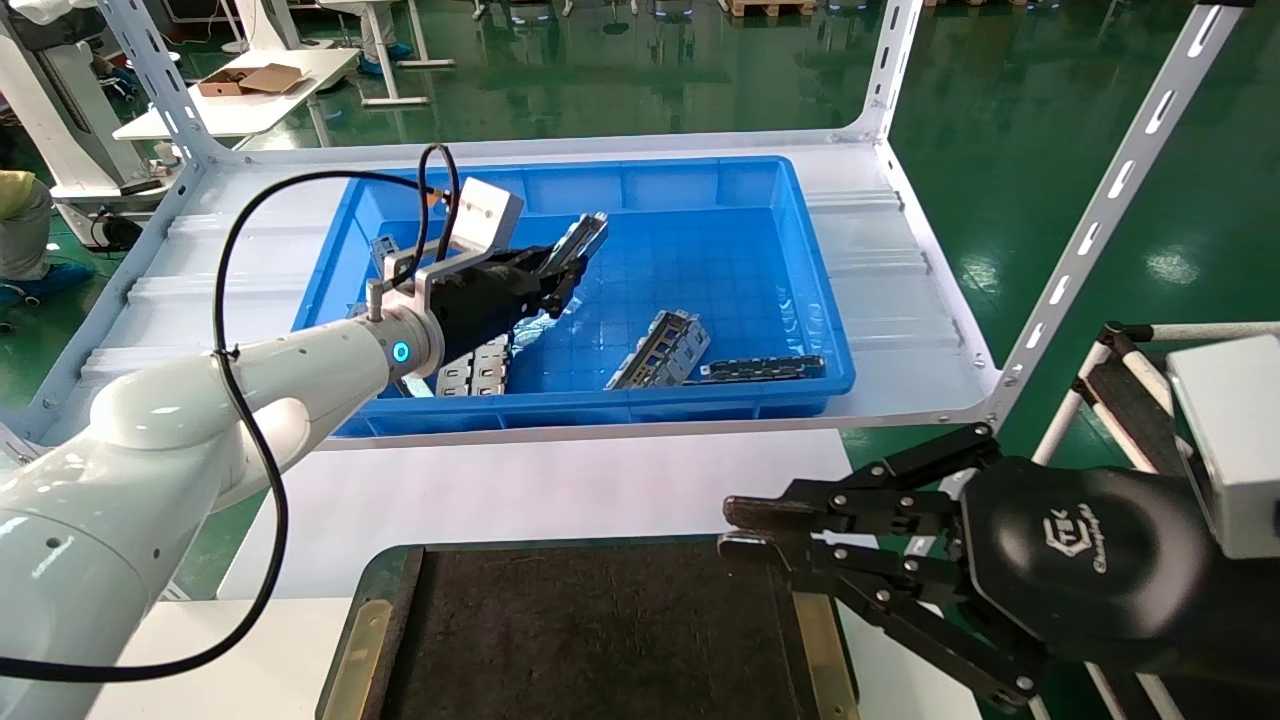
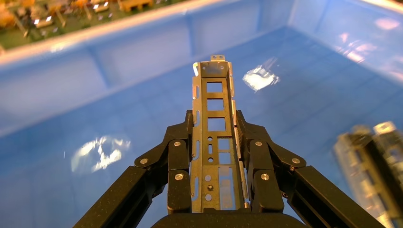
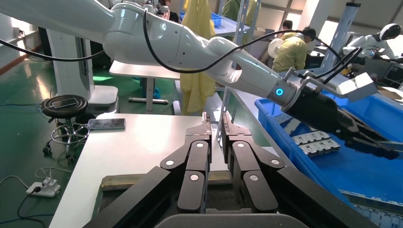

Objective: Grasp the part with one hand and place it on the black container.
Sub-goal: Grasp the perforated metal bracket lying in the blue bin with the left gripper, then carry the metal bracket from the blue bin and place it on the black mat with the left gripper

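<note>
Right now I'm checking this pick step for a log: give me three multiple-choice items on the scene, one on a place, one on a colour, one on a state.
1. Where is the left gripper?
A. over the blue bin
B. over the black container
C. off the table

2. What colour is the part?
A. red
B. silver-grey
C. yellow

3. How is the right gripper?
A. holding the part
B. wide open
C. shut, holding nothing

Answers: 1 A, the head view shows it above the bin. 2 B, the left wrist view shows bare metal. 3 C, its fingertips meet with nothing between them.
</note>
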